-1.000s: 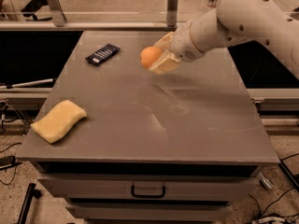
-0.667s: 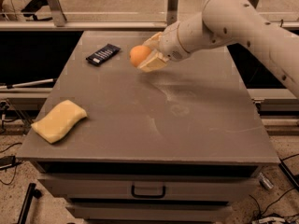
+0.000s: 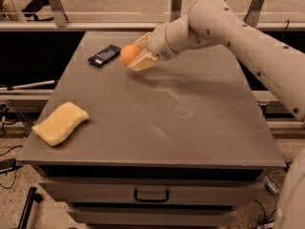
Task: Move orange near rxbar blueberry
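Observation:
The orange (image 3: 128,54) is a round, smooth fruit held between the fingers of my gripper (image 3: 135,54), just above the grey table (image 3: 190,113) at its far left part. The gripper is shut on the orange, its pale fingers (image 3: 143,63) above and below the fruit. The rxbar blueberry (image 3: 104,55) is a flat dark navy bar with white print. It lies on the table just left of the orange, a short gap apart. My white arm (image 3: 228,27) reaches in from the right.
A pale yellow sponge (image 3: 60,123) lies near the table's front left corner. A drawer with a handle (image 3: 151,194) sits under the table front. A railing and glass panels run behind the far edge.
My gripper has carried the orange leftward across the back of the table, closer to the rxbar blueberry. The bar and the sponge have not moved.

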### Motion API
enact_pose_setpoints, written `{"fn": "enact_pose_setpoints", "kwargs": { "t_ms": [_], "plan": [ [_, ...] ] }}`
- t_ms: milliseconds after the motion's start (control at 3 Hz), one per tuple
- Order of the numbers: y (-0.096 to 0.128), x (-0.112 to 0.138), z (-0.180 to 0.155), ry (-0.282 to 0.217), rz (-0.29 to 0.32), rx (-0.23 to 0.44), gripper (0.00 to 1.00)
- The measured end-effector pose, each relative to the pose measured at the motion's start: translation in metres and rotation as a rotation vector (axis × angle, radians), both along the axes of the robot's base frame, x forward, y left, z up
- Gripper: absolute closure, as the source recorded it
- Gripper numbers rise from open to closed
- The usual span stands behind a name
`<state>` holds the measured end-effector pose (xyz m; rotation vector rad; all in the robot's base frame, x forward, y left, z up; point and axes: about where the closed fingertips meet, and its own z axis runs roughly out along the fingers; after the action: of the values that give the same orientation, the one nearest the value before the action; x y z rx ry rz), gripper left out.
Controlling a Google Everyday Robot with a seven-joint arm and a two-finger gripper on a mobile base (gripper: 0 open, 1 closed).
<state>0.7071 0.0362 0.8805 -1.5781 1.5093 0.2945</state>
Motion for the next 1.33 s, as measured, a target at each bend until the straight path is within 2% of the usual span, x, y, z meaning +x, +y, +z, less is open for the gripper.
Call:
{"fn": "enact_pose_setpoints", "kwargs": {
  "t_ms": [333,667,1000,1333],
  "plan": [
    [0.016,0.015,-0.003,-0.001,0.022,0.019,1.0],
    [0.027,0.027,-0.006,0.038,0.024,0.04,1.0],
    [0.031,0.035,-0.006,0.114,-0.023,0.104,1.0],
    [0.033,0.036,-0.005,0.137,-0.06,0.133,1.0]
  ]
}}
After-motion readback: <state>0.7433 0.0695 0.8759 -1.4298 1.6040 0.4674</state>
